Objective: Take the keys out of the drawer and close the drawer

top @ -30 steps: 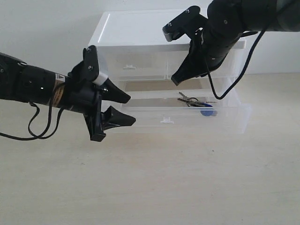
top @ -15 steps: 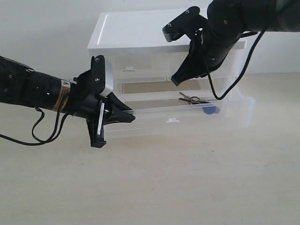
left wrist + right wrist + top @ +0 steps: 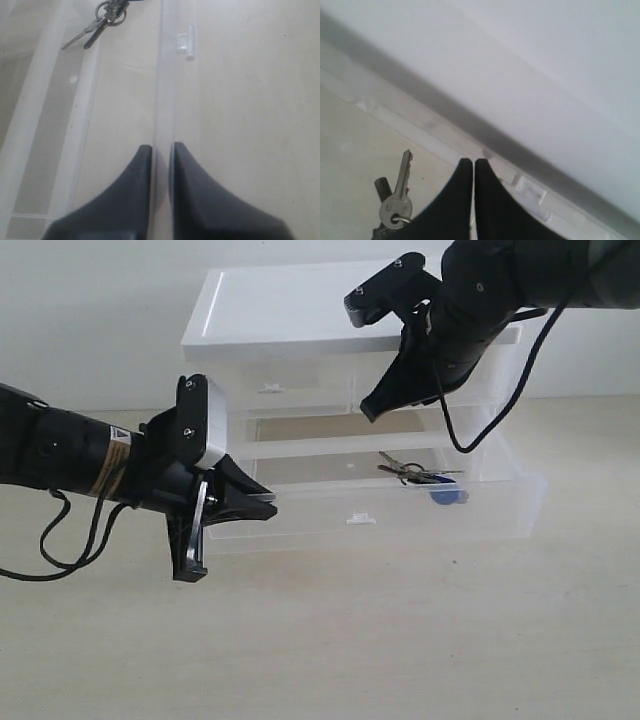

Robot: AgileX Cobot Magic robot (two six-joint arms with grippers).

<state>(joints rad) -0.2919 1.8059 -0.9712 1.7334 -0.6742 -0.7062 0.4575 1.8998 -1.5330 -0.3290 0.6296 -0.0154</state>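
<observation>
The drawer [image 3: 420,525], wide and translucent, stands pulled out from the bottom of the white-topped unit [image 3: 290,300]. The keys [image 3: 408,472] lie inside it toward the right, with their blue fob [image 3: 448,495] beside them. My left gripper [image 3: 268,504] is shut on the left end of the drawer's front wall; in the left wrist view the left gripper [image 3: 160,148] pinches that thin wall [image 3: 165,100], with the white tab handle [image 3: 186,42] and keys [image 3: 102,20] farther along. My right gripper [image 3: 371,412] hangs shut and empty above the drawer's back. In the right wrist view the right gripper [image 3: 473,162] is next to the keys [image 3: 397,200].
Two half-width drawers [image 3: 300,388] sit shut above the open one. The unit stands against a white wall on a pale wooden table [image 3: 400,640]. The right arm's black cable [image 3: 490,430] loops down over the drawer's right side.
My left gripper went from wide open to shut on the drawer's front wall and drew back; the drawer came further out. The right gripper barely moved.
</observation>
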